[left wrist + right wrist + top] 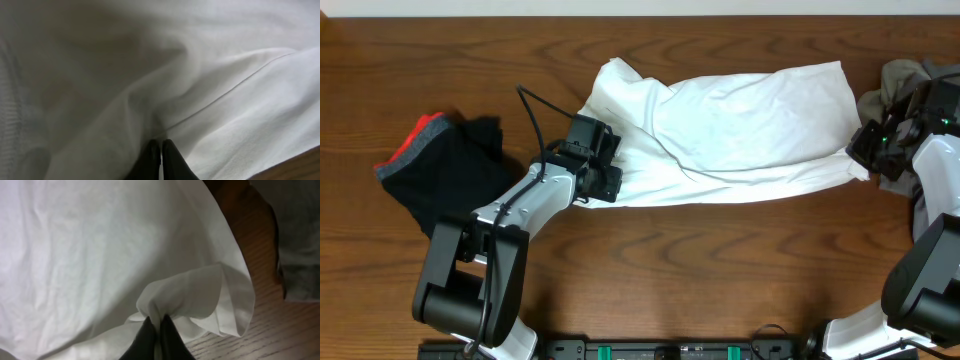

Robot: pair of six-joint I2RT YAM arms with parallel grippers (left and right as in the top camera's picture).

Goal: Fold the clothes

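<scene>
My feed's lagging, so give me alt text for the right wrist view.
The right gripper is shut on a bunched edge of the white T-shirt, which fills most of the frame. Brown wooden table shows at lower right, with a grey garment at the right edge.

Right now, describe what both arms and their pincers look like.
Both have smooth white shells between chunky black joints. The left arm carries a thin black cable looping off near its wrist; the right arm shows a small green light by its wrist. The left pincer and right pincer each have two slim black fingers tapering to narrow tips.
</scene>
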